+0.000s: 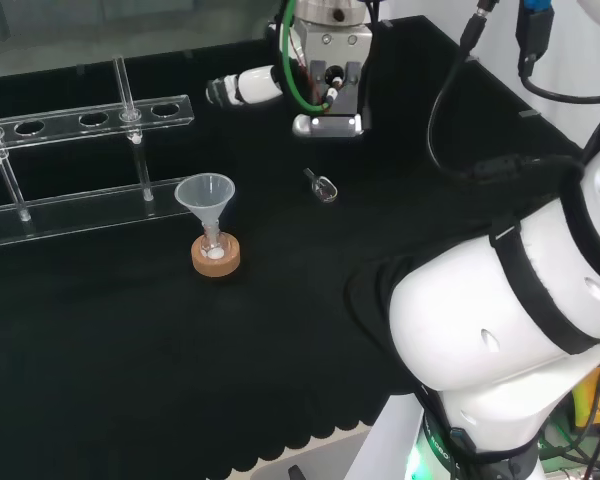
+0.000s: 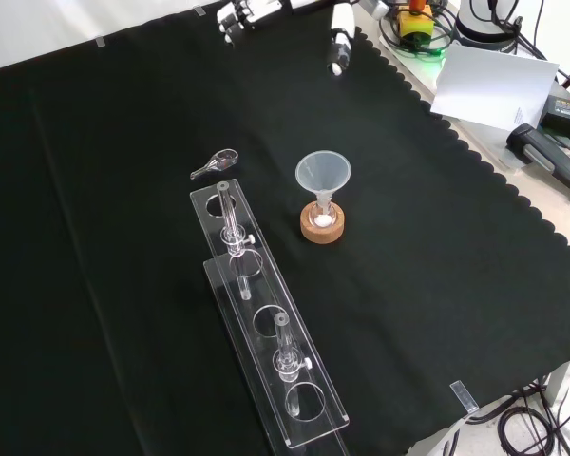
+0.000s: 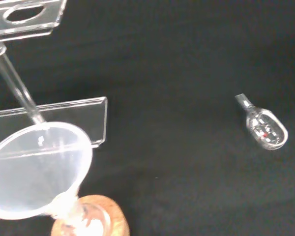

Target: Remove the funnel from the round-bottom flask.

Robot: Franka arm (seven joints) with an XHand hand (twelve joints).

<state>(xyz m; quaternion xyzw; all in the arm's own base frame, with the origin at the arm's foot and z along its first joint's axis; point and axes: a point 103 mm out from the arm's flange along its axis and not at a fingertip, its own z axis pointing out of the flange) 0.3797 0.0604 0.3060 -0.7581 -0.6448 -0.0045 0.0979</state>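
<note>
Bright even overhead light; faint shadows; funnel (image 3: pixel 39 169) near wrist camera slightly soft.

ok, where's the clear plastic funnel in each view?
Head view: clear plastic funnel left of centre, upright in the flask on the cork ring stand.
Front view: centre, same stand.
Wrist view: at the edge, over the stand.
Shared landmark: the stand.
</note>
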